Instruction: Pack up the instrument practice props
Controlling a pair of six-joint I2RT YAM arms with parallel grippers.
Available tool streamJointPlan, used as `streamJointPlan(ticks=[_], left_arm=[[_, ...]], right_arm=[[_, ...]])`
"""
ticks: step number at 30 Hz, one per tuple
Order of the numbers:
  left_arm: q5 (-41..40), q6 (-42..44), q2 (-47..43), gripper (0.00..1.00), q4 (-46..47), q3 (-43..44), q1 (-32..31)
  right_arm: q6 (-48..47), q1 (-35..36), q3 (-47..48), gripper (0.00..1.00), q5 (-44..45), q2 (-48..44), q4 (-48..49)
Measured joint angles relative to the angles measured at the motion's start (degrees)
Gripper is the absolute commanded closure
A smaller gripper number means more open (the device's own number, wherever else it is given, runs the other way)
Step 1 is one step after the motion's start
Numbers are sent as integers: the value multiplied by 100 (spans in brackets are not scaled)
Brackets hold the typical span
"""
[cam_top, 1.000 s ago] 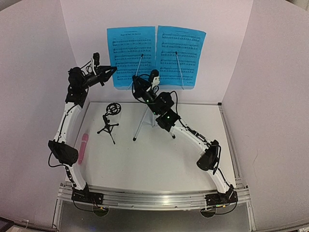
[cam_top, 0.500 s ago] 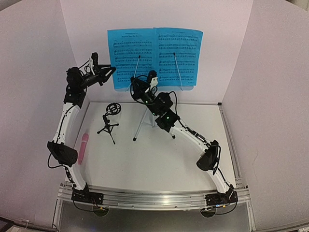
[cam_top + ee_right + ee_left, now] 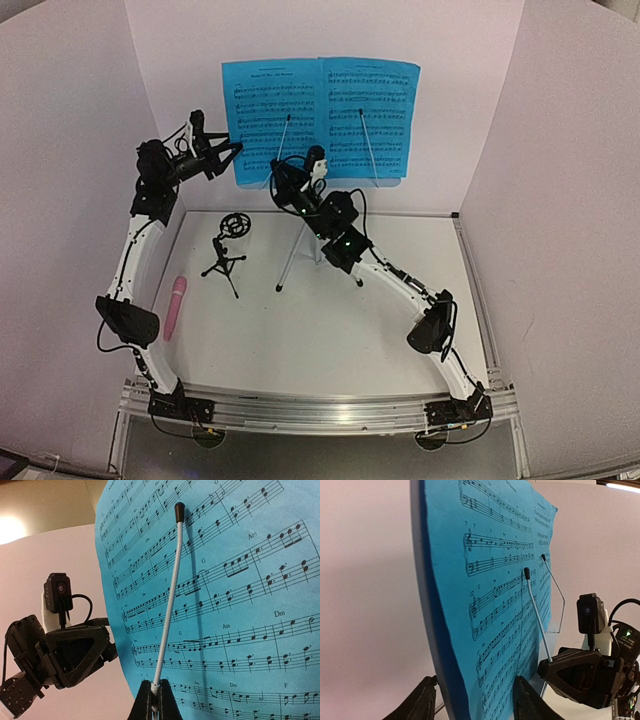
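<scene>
Two blue sheet-music pages, left (image 3: 270,100) and right (image 3: 375,100), rest on the pale music stand, whose silver tripod (image 3: 295,255) stands at the back. My left gripper (image 3: 232,150) is open, its fingers on either side of the left page's edge (image 3: 490,555) and the stand plate (image 3: 422,580). My right gripper (image 3: 281,182) is shut on the base of the left wire page holder (image 3: 170,595). The black tripod mic stand (image 3: 228,255) stands left of the tripod. The pink microphone (image 3: 176,305) lies at the table's left edge.
White walls enclose the table on the left, back and right. The second wire holder (image 3: 368,140) lies against the right page. The left arm's elbow (image 3: 128,320) hangs beside the microphone. The right arm reaches diagonally across the table's middle.
The stand top with both pages has turned slightly left, and the right page now sits straighter. My left gripper has dipped a little at the left page's edge. The right gripper keeps its hold.
</scene>
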Motion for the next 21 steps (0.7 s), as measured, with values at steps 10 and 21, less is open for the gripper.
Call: streamJointPlan(ticks=[10,21], left_arm=[[-380,299,3,68,-255,13,-41],[-431,551,-67,74,-544,-145,94]], right_arm=[[-2,0,-23,100,-9,0,18],[-2,0,-119,100,-9,-55,36]])
